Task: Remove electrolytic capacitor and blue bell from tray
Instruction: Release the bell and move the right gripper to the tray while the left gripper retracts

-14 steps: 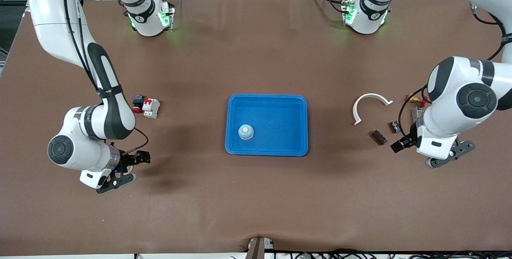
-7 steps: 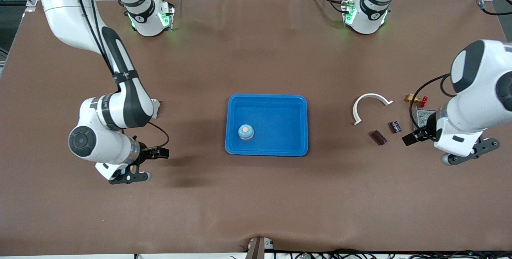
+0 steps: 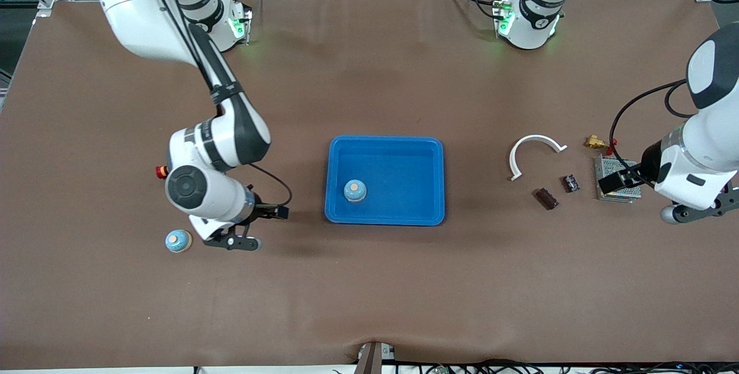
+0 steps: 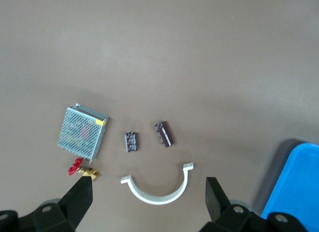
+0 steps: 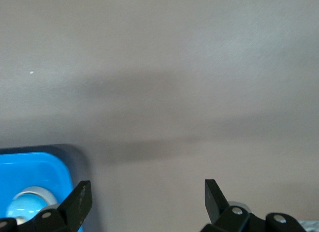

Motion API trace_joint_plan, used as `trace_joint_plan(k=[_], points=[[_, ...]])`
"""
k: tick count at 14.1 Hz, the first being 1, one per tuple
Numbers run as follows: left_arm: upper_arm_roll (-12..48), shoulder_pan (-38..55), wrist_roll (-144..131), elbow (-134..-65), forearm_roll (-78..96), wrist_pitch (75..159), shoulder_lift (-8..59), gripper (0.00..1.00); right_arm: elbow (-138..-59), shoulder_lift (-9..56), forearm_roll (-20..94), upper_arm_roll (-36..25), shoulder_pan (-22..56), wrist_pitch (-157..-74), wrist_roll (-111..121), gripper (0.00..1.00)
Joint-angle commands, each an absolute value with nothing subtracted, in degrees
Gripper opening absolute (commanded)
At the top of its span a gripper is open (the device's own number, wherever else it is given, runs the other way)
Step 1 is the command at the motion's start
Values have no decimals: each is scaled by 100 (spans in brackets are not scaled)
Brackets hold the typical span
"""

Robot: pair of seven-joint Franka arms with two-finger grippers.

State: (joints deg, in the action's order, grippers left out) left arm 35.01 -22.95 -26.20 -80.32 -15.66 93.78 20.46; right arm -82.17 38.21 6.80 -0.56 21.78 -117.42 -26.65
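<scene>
1. The right gripper (image 3: pixel 262 221) hangs over bare table between the blue tray (image 3: pixel 385 218) and a loose bell (image 3: pixel 178 240); its fingers (image 5: pixel 77 202) stand spread with nothing between them, only their tips showing in its wrist view.
2. The right arm's wrist and forearm cover the table just above that gripper; only a red button-like piece (image 3: pixel 160 171) peeks out at the arm's edge, too little showing to name it.
3. A second bell (image 3: pixel 355 190), pale blue with a cream-white top, sits inside the tray, in the corner nearer the front camera and toward the right arm's end. In the right wrist view it is partly hidden by the gripper's finger.
4. The left gripper (image 3: pixel 613 181) hangs over the perforated metal box (image 3: pixel 626 192), partly hiding it from the front; its fingers (image 4: pixel 82 194) are spread and empty.
5. Two small dark components lie between that box and the tray: a capacitor-like piece (image 3: pixel 570 183) and a ridged dark block (image 3: pixel 547 198); which is the capacitor is hard to tell.
6. A white half-ring clamp (image 3: pixel 534 150) lies just beside them, farther from the front camera, and a brass fitting with a red handle (image 3: pixel 597 143) is near the box.
</scene>
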Motion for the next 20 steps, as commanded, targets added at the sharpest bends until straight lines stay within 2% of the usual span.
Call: trace_joint_plan(k=[1, 6, 8, 9, 12, 14, 17, 20], points=[[3542, -2355, -2470, -8051, -1380, 9079, 1776, 100, -8279, 3718, 739, -105, 2495, -11795, -3338, 100], [3595, -2294, -2426, -8042, -1283, 9053, 1679, 100, -8279, 3770, 721, -114, 3014, -12242, -4489, 100], [3438, -2050, -2347, -8042, -1257, 9018, 1504, 100, -8279, 3805, 703, -123, 3242, -12401, -4885, 100], [3115, -1743, -2242, -8042, -1257, 9018, 1433, 100, -8279, 3823, 703, -123, 3339, -12454, -5026, 100], [1351, -400, -1786, -8121, -574, 8974, 959, 100, -8279, 3928, 677, -123, 3524, -12656, -5282, 100], [575, 217, -1444, -8112, -449, 8781, 818, 100, -8279, 4007, 677, -132, 3594, -12735, -5317, 100], [1, 527, -740, -8121, -309, 8605, 616, 100, -8279, 4148, 668, -132, 3700, -13016, -5475, 100], [-167, 580, -659, -8121, -150, 8517, 510, 100, -8279, 4245, 519, -141, 3744, -13061, -5484, 100]])
